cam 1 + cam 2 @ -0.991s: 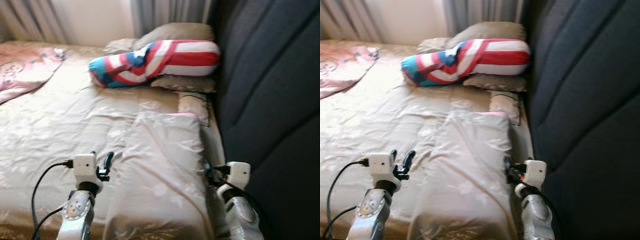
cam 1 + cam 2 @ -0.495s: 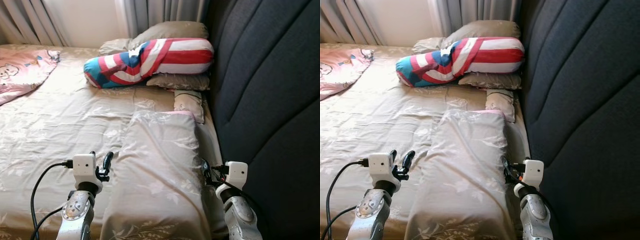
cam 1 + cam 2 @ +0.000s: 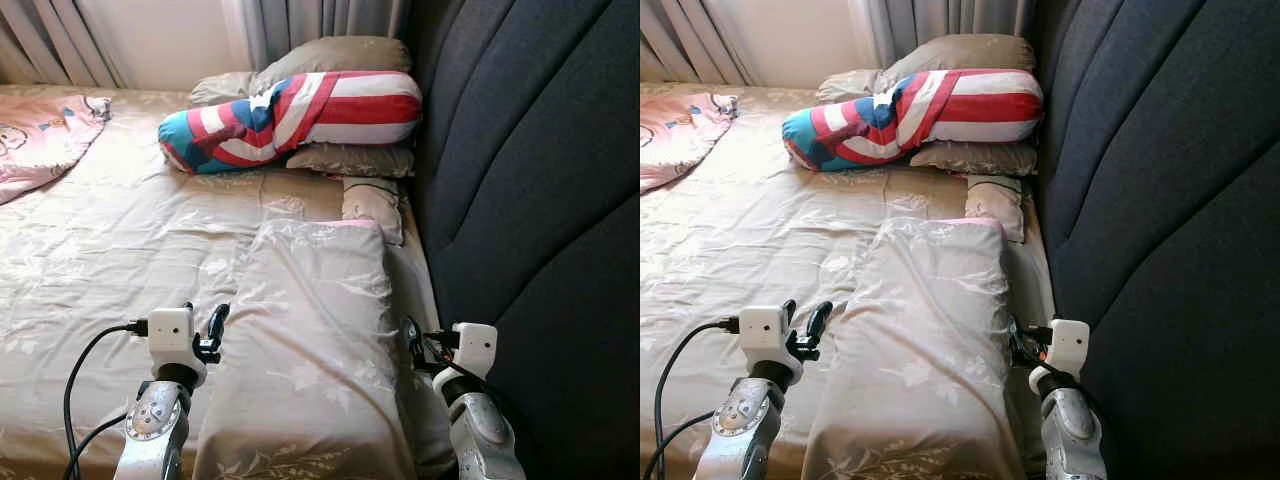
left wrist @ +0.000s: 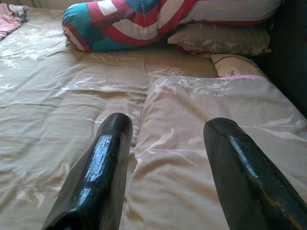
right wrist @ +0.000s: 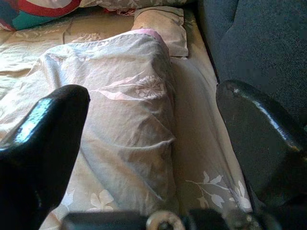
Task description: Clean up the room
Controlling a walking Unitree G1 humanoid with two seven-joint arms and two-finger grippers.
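Note:
A long beige floral pillow (image 3: 318, 340) lies on the bed (image 3: 120, 250) between my two arms, its far end edged in pink. My left gripper (image 3: 205, 322) hovers open at the pillow's left edge, its two black fingers (image 4: 103, 163) spread over the seam between sheet and pillow. My right gripper (image 3: 410, 338) is open too, low at the pillow's right side next to the headboard; its fingers (image 5: 261, 139) straddle the pillow's right flank (image 5: 129, 110). Neither gripper holds anything.
A red, white and blue striped bolster (image 3: 290, 118) lies on beige pillows (image 3: 335, 55) at the far end. A small cream pillow (image 3: 372, 205) sits beyond the long one. A pink blanket (image 3: 40, 135) lies far left. The dark padded headboard (image 3: 530, 200) walls the right side.
The view has shifted slightly and sharpened, so the camera moved. Both arms keep their places beside the long pillow, and their fingers stay spread.

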